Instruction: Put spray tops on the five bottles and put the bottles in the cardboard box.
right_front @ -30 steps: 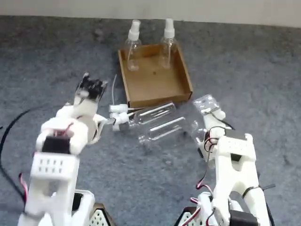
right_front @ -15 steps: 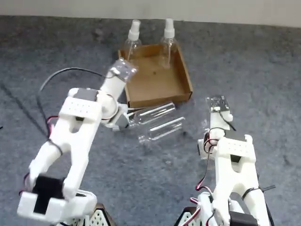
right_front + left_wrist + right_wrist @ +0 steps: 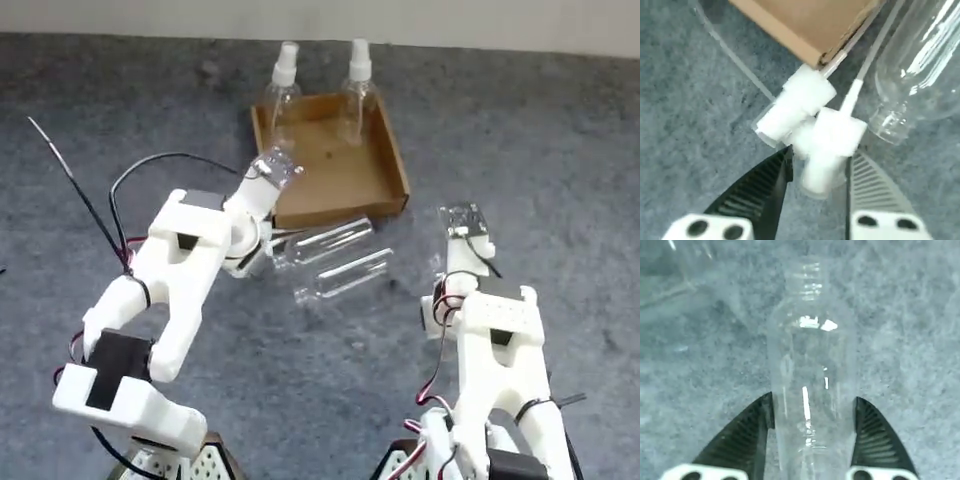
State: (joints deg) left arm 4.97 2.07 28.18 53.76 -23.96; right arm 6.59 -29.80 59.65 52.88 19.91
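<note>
The left gripper (image 3: 817,156) stoops at the cardboard box (image 3: 805,20) corner, jaws parted astride a spray top (image 3: 832,137). The right gripper (image 3: 812,405) clamps a bottle (image 3: 810,350)

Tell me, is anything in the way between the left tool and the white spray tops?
No, nothing visible. The left tool is open right around one spray top, with a second spray top lying against it.

My left hand (image 3: 820,155) swings in and drops, open, around a loose spray top (image 3: 835,132) beside the cardboard box (image 3: 805,20).
</note>
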